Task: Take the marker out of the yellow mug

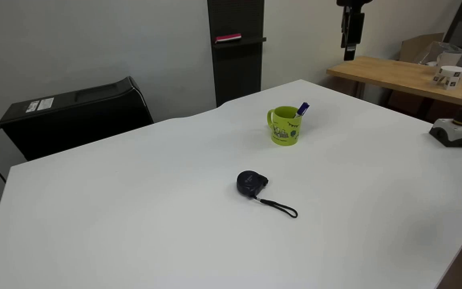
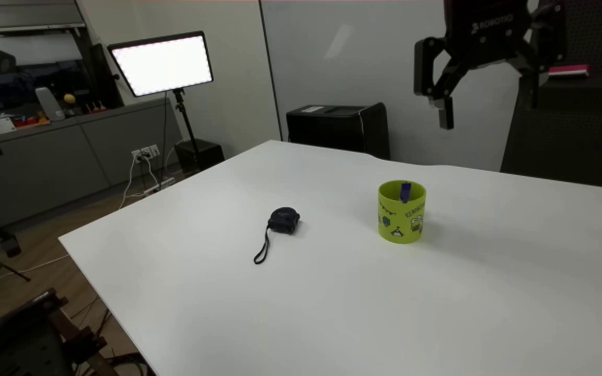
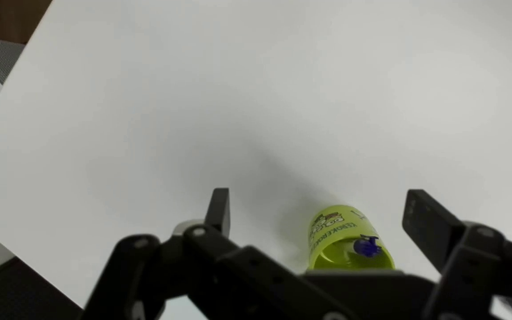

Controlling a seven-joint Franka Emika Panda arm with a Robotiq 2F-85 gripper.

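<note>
Clearly, the hand (image 2: 489, 107) hangs well above the desk (image 1: 134, 224), its fingers (image 2: 446, 116) spread wide and holding nothing. The marker (image 1: 302, 109) stands tilted in the yellow mug (image 1: 282, 131), leaning at the rim with its dark blue cap (image 3: 367, 246) uppermost. Only a short piece rises over the edge, so the likeliest trouble, I think, is a pinch that takes in the mug's wall as well — then both would lift together. Coming down off-centre could set a fingertip on the rim and tip the mug over. Gripping the cap alone carries its own risk: a hard pull might slide it off and leave the body behind. The tape measure (image 1: 250, 184) lies apart from the mug — unlikely to matter unless the hand strays low.
</note>
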